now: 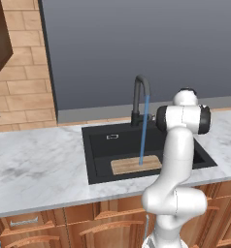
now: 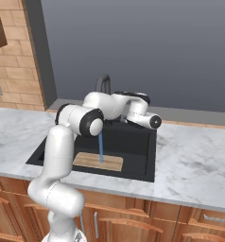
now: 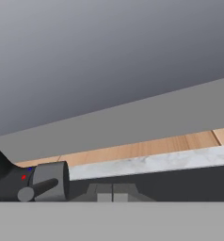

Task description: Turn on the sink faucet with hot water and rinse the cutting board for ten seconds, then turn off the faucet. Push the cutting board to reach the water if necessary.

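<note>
Sink (image 1: 100,167): your landmark, a black basin set in the marble counter (image 1: 40,169).

Faucet (image 1: 140,97): rises from behind the sink's back rim, spout arching forward over the basin. In the hand view its base (image 3: 20,181) sits at lower left, with red and blue dots and a short lever (image 3: 38,189) jutting toward the camera.

Water (image 1: 143,131): a thin blue stream runs from the spout straight down into the sink, so the tap is on.

Board (image 1: 136,164): lies flat on the sink floor near the front wall, directly under the stream; the water lands on it. You likely need no push, since it already sits where the water falls.

Gripper (image 3: 113,192): the tips at the bottom of the hand view stand pressed together with no gap, holding nothing. It hangs above the sink's back rim, just beside the faucet base, with the lever a short way off to one side of the tips. That station probably keeps it ready to nudge the lever off once the rinse has run its time.

Arm (image 2: 119,106): reaches from the sink's front across the basin toward the faucet, partly screening the spout in the right base view.
</note>
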